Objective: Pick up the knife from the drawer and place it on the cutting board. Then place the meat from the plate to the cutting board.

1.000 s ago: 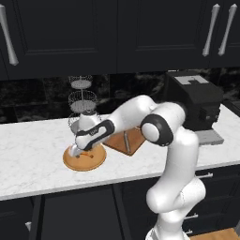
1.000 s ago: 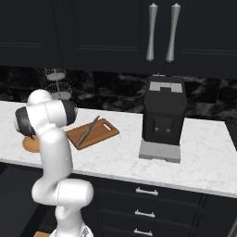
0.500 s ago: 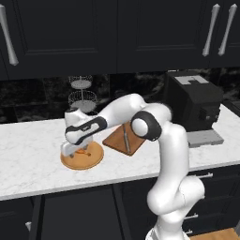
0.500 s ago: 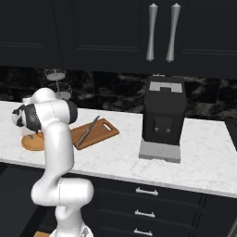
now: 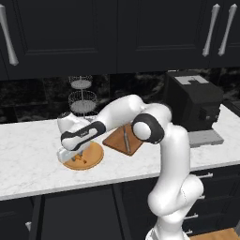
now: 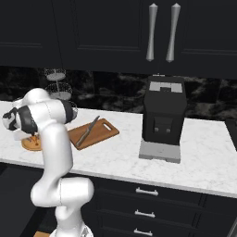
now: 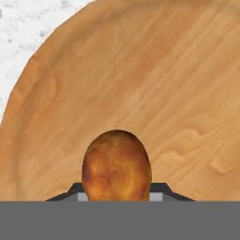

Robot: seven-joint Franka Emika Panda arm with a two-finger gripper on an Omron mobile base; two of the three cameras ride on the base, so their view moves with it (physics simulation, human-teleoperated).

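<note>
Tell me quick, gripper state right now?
Gripper: fingers closed around the meat, low over the plate; lift not yet visible.

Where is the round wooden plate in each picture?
Left base view: the round light-brown wooden plate lies on the white counter, lower left of middle, under the gripper.
Right base view: a slice of its rim peeks out at the far left edge, behind the white arm.
Hand view: its wood grain spreads across most of the picture.
Shared landmark: the rectangular brown cutting board, beside the plate in both base views.
</note>
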